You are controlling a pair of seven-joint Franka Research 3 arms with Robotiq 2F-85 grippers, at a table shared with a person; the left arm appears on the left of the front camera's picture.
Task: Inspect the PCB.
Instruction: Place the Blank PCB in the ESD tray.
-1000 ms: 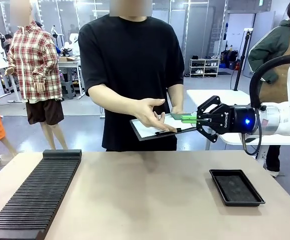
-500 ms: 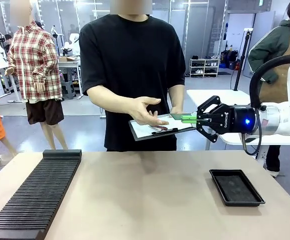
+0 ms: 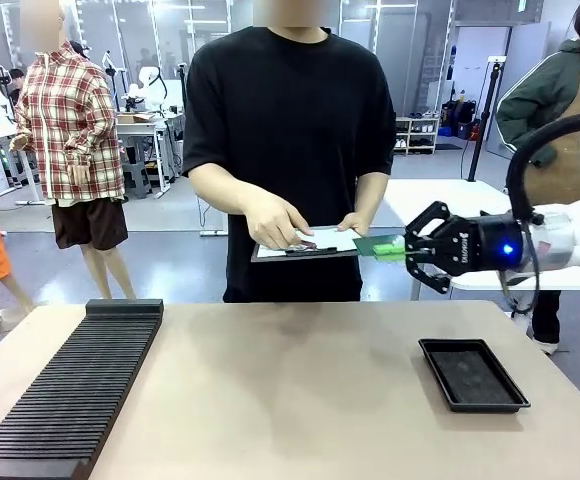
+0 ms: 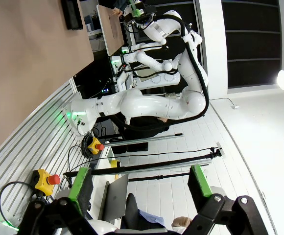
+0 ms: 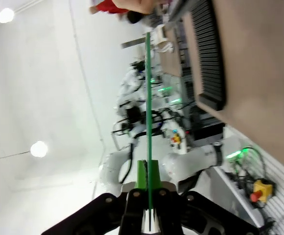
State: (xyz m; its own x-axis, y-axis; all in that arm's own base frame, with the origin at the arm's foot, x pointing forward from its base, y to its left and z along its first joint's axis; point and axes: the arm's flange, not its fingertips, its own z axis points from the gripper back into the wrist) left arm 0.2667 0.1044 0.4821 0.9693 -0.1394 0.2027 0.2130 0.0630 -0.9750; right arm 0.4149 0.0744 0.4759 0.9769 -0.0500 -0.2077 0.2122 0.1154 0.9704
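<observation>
So the right gripper (image 3: 402, 249) was clamped tight on the PCB (image 3: 378, 245), holding the thin green board out flat in the air above the far edge of the table (image 3: 290, 390), well above the tabletop. From the right wrist camera you got the board edge-on, a skinny green line (image 5: 147, 107) running straight up out of the green pads (image 5: 142, 175) pinched on either side of it. The board's free end sat just beside the white clipboard (image 3: 305, 243) the person in the black T-shirt was holding behind the table's far edge; I couldn't tell if the two actually touched. One of the person's hands (image 3: 275, 222) rested on top of the clipboard, the other hand (image 3: 353, 223) held it near the PCB end. On the table, a black shallow tray (image 3: 473, 375) sat toward the right side and a long black slotted rack (image 3: 70, 390) ran along the left side. The left gripper (image 4: 139, 183) was spread wide open with nothing between its green pads, out of the front camera's view.
</observation>
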